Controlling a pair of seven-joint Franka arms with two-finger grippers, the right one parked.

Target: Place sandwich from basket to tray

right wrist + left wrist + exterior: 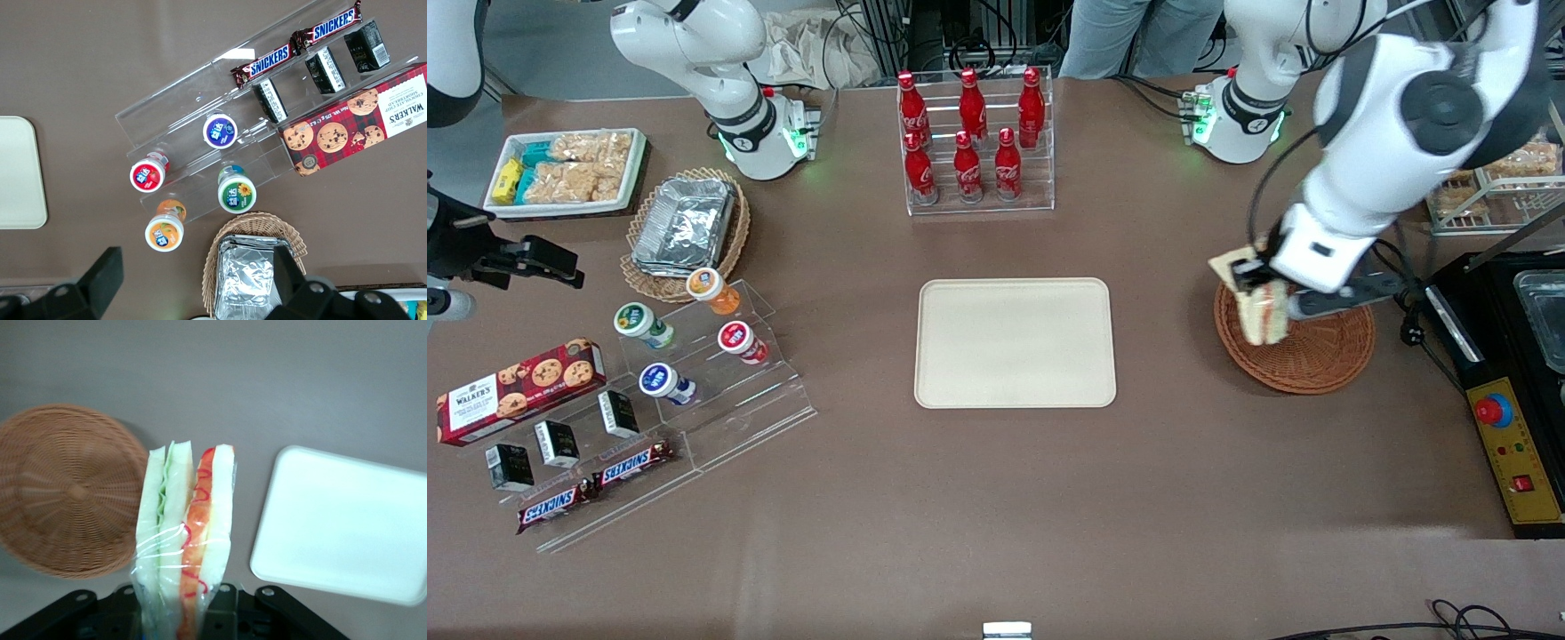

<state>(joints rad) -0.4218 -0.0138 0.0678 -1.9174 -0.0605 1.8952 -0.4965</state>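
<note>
Gripper [1260,283] largely masked by its own arm in the front view; fingertips hidden by the wrapped sandwich [185,540] in the wrist view. Clamped on that sandwich, held clear above the basket [1316,351], over the basket's rim nearest the tray [1016,343]. Basket itself bare inside in the wrist view. Brown table [996,498], cables and a person's legs at its edge farthest from the front camera. Counted: one tray mid-table; six red bottles [969,133] in a clear rack; four small tubs [685,342] on a clear stand toward the parked arm's end; two chocolate bars [596,487].
</note>
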